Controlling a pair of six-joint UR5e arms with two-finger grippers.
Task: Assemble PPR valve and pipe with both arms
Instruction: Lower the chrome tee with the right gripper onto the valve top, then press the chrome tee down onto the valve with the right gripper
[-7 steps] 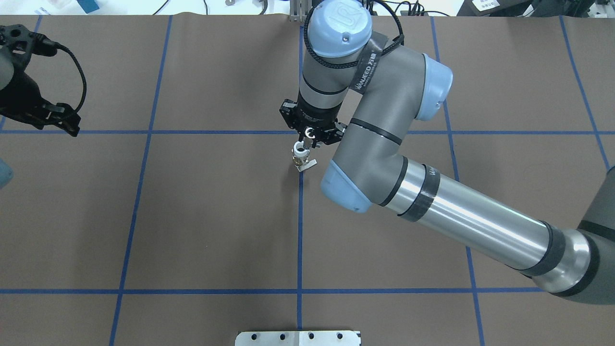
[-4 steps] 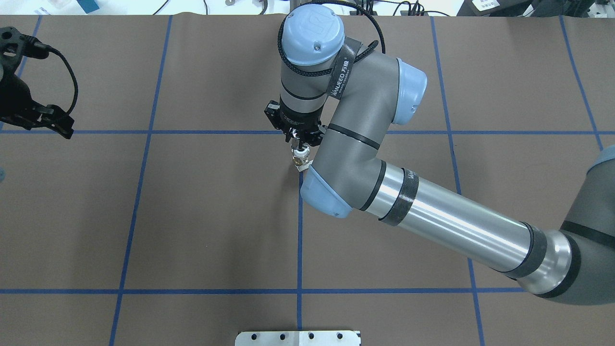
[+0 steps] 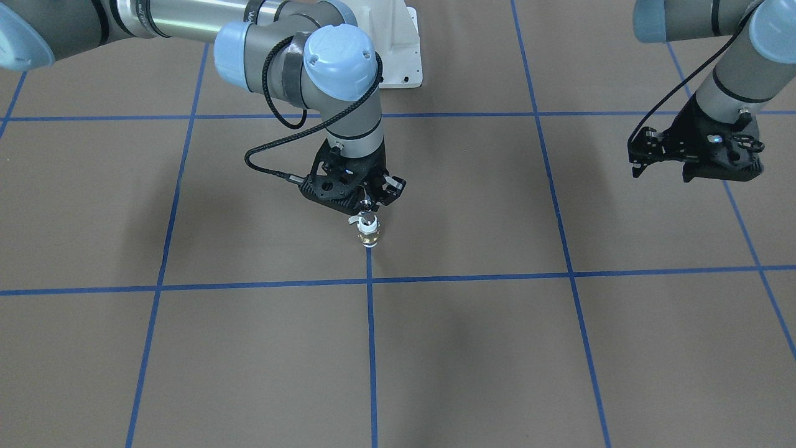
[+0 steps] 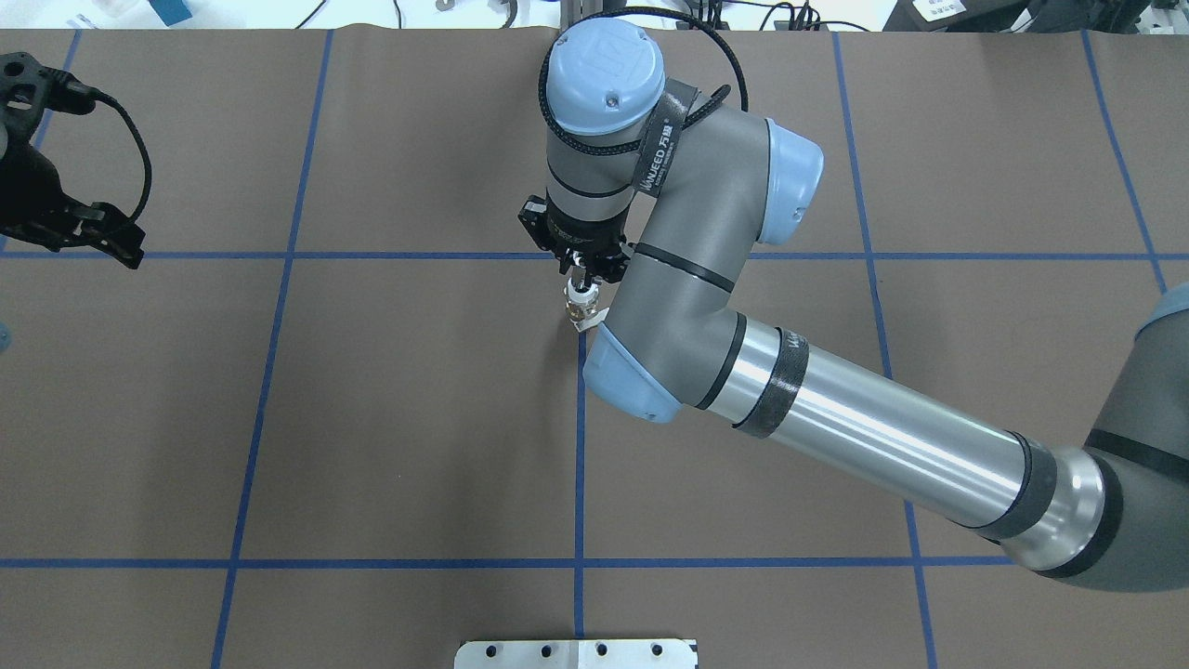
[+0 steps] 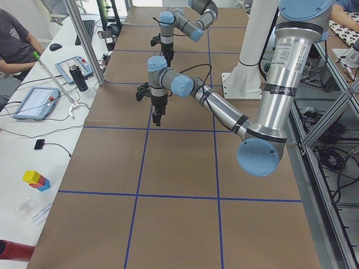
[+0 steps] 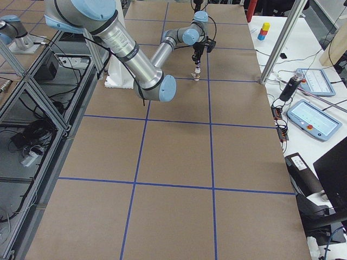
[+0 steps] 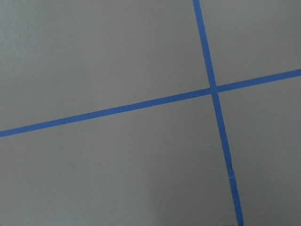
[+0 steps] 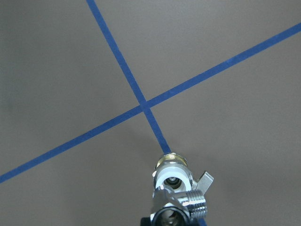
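My right gripper (image 4: 583, 277) points down at the middle of the mat and is shut on the pipe (image 8: 181, 209), a small silver fitting. The pipe is held just above the upper white end of the PPR valve (image 4: 581, 311). The valve stands upright under the gripper, with a brass middle and a pale lever handle (image 8: 205, 181). It also shows in the front view (image 3: 369, 235), just behind a blue tape crossing. My left gripper (image 3: 662, 171) hovers far off at the mat's left side (image 4: 102, 243); it looks open and empty. The left wrist view shows only mat and tape.
Blue tape lines (image 4: 580, 446) divide the brown mat into squares. The white pedestal base (image 3: 398, 56) stands behind the right arm. A metal plate (image 4: 576, 653) lies at the near edge. Tablets (image 5: 33, 101) and a post (image 5: 84, 45) are on the operators' side.
The right arm's elbow and wrist swung left and the gripper turned over the valve, which stayed in place. The left gripper drifted slightly left.
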